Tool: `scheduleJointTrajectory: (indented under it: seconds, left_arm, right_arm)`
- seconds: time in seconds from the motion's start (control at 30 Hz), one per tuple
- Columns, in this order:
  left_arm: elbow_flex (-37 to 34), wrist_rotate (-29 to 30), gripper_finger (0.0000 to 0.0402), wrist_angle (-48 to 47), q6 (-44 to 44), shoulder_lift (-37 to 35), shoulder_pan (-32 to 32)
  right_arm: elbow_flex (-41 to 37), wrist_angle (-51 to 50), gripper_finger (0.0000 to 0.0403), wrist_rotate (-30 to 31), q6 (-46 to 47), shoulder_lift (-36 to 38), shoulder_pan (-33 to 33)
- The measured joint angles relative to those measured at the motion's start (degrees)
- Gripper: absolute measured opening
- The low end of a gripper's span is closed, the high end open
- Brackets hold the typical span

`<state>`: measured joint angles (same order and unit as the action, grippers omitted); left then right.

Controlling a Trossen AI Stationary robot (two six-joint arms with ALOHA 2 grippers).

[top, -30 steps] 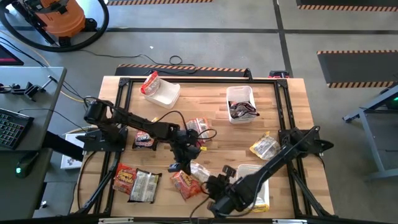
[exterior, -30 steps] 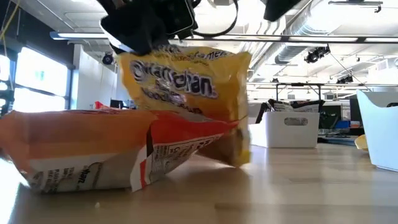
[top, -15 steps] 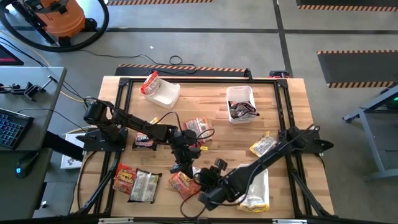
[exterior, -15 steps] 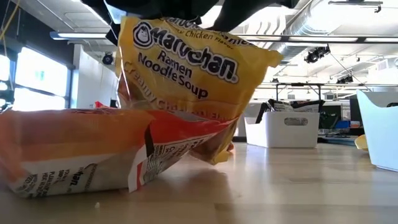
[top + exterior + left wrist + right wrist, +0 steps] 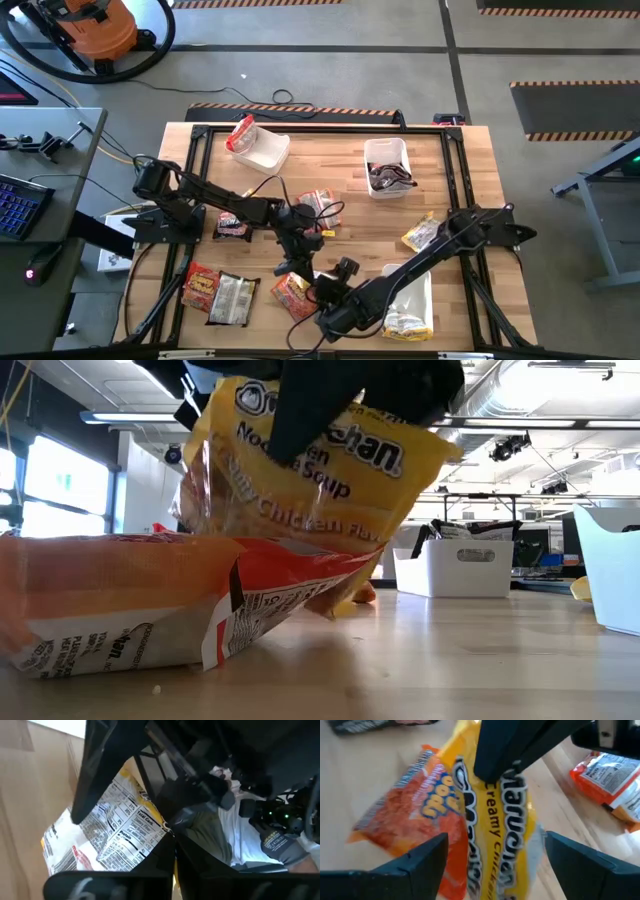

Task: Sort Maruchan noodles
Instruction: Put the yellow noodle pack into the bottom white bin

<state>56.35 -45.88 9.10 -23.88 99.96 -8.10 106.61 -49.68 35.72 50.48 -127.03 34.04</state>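
Note:
A yellow Maruchan packet [image 5: 505,830], printed "Creamy Chicken", hangs lifted in my left gripper [image 5: 297,262] near the table's near edge; the low view shows the yellow packet [image 5: 320,480] above an orange packet [image 5: 120,600] that lies flat on the wood. Its lower corner reaches down beside the orange one. My right gripper [image 5: 495,865] is open, with its fingers standing wide on either side of the yellow packet and apart from it. The orange packet [image 5: 410,805] sits just in front. My left gripper pinches the yellow packet between its two fingers at the upper edge [image 5: 517,775], tipped well over toward the side. One finger [image 5: 505,750] lies over the printed front. The packet hangs tilted below the fingers, with its label side [image 5: 120,835] toward the wrist camera.
More packets lie around: red-orange [image 5: 200,287] and silver [image 5: 235,297] at the near left, dark [image 5: 230,225] and another [image 5: 318,205] mid-table, yellow [image 5: 425,235] at right. White bins stand far left [image 5: 268,152], far right [image 5: 388,150] and near right [image 5: 418,290].
My right gripper has moved toward the table's left, up to the yellow packet, so that its fingers now flank it. My left gripper has raised and tipped the packet: its printed front was already in the low view and now hangs tilted.

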Motion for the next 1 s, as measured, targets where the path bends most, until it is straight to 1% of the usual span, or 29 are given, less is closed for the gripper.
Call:
scheduleJointTrajectory:
  seconds: [0.13,0.23,0.33,0.57,0.63,0.7,0.77,0.8,0.87,0.93,1.0]
  left_arm:
    - [-0.04,-0.05,0.0,0.04,0.97,-0.58,0.0]
    - [-0.05,-0.05,0.0,-0.25,1.19,-0.58,0.0]
    - [-0.05,-0.05,0.0,-0.13,1.51,-0.58,0.0]
    - [-0.05,-0.05,0.0005,0.98,1.62,-0.86,-0.01]
    - [-0.05,0.0,0.0016,-0.16,2.9,-2.05,0.23]
    - [-0.05,0.57,0.003,-2.53,5.37,-4.46,0.61]
    - [-0.03,3.29,0.0046,-5.85,9.02,-7.59,0.62]
    - [-0.07,5.71,0.0054,-8.06,11.18,-9.38,0.6]
    - [-1.19,11.68,0.007,-9.59,14.84,-13.21,-0.05]
    - [-4.16,17.12,0.0082,-7.23,16.79,-17.27,-1.08]
    - [-8.85,20.87,0.0091,-0.87,16.94,-21.18,-2.17]
  right_arm:
    - [0.0,0.72,0.031,1.87,-0.41,-1.2,-0.3]
    - [0.0,1.22,0.0291,2.2,-0.85,-1.21,-0.32]
    - [0.0,2.42,0.0247,2.79,-1.97,-1.21,-0.34]
    - [0.0,5.39,0.0122,1.29,-5.6,-1.21,-0.37]
    - [0.0,5.2,0.0096,1.25,-5.99,-1.21,-0.37]
    - [0.02,4.4,0.0081,1.04,-5.99,-1.21,-0.37]
    - [0.22,2.67,0.0076,0.68,-6.56,-1.13,-0.38]
    - [0.65,1.62,0.0076,0.41,-6.98,-1.11,-0.31]
    - [2.77,-1.45,0.008,-0.56,-7.5,-1.01,-0.22]
    - [6.11,-6.98,0.0086,-1.91,-8.32,-0.87,0.04]
    - [9.94,-12.4,0.0088,-2.92,-9.06,-0.8,0.47]
